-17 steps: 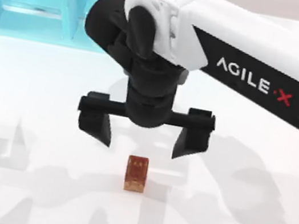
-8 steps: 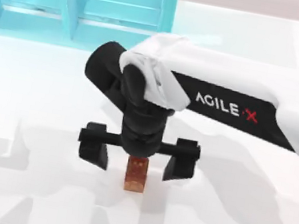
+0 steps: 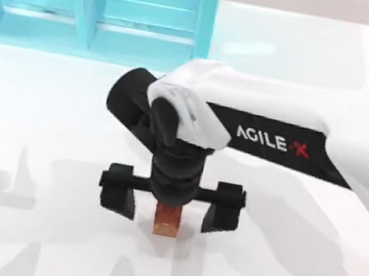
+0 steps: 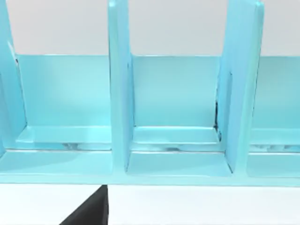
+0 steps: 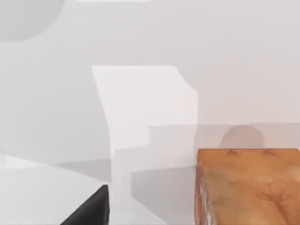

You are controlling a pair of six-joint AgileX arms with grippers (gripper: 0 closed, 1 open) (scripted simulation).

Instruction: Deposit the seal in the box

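White table (image 3: 44,120) – glossy, w/ grey shadows.

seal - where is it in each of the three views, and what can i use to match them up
Top view: the seal stands on the white table, low and centre, between the open fingers of the right gripper, well short of the box.
Left wrist view: the turquoise box and table, not the seal.
Right wrist view: the seal is close up at the lower right corner.
Shared landmark: the white table.
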